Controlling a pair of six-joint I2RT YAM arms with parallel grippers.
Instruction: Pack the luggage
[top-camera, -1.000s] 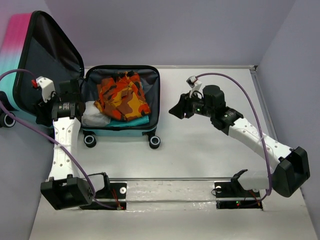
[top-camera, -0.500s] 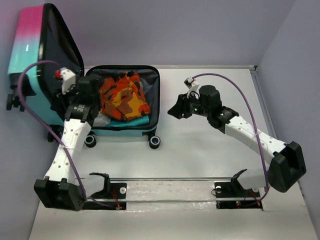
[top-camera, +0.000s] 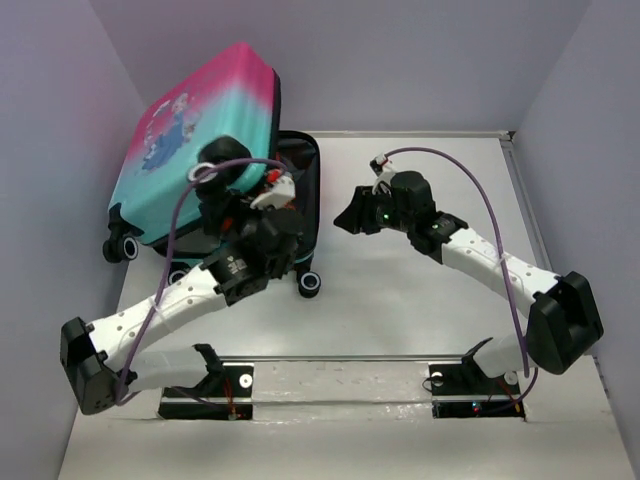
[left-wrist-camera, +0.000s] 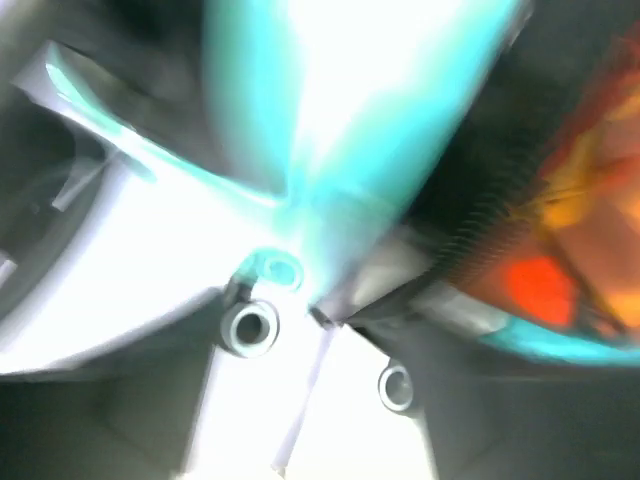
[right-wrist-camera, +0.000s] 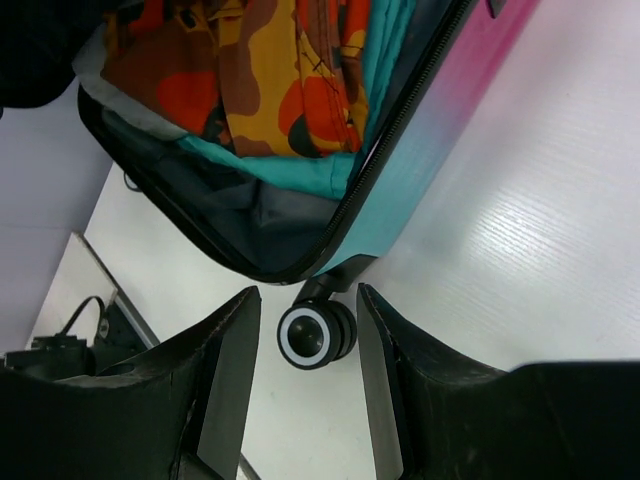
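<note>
The luggage (top-camera: 190, 140) lies at the table's back left. Its pink-to-teal lid with the princess picture leans over the base, which is mostly covered. Orange patterned clothes (right-wrist-camera: 270, 80) lie inside on the black lining, above a teal garment. My left gripper (top-camera: 262, 215) is at the lid's near edge, over the base. The left wrist view is blurred, showing teal shell (left-wrist-camera: 330, 120) and orange cloth (left-wrist-camera: 560, 230), and the jaws cannot be read. My right gripper (top-camera: 350, 220) hovers just right of the suitcase, open and empty (right-wrist-camera: 307, 293), with a suitcase wheel (right-wrist-camera: 312, 337) on the table beyond it.
Purple walls close in the table at the left, back and right. The arms' mounting rail (top-camera: 340, 375) runs along the near edge. Suitcase wheels stick out at the front (top-camera: 310, 285) and at the left (top-camera: 120, 245). White tabletop (top-camera: 420, 300) lies under the right arm.
The lid has swung from standing open at the left over toward the base. My left arm swept right with it. The right arm has barely moved.
</note>
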